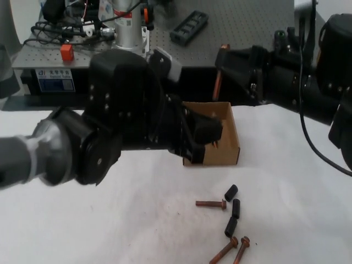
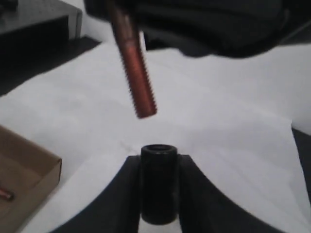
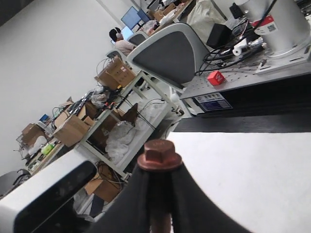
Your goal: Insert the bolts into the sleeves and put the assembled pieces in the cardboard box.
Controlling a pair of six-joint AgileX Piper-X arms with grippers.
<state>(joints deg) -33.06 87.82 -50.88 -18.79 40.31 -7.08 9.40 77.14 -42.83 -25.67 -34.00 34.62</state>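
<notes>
A white cloth (image 1: 110, 231) lies spread before me, with a grey metal board (image 1: 247, 22) full of holes at its far edge and a red block (image 1: 66, 51) on the board's left. Farther off stand a grey chair (image 3: 170, 53), shelves (image 3: 104, 128) of boxes (image 3: 115, 73) and a pale wall (image 3: 48, 48).

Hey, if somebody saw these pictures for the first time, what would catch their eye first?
The copper-coloured threaded bolt in the right gripper hangs tilted just above the black cylindrical sleeve held upright by the left gripper. Beside them stands the open brown cardboard box, with loose bolts and sleeves on the white cloth nearer the camera.
</notes>
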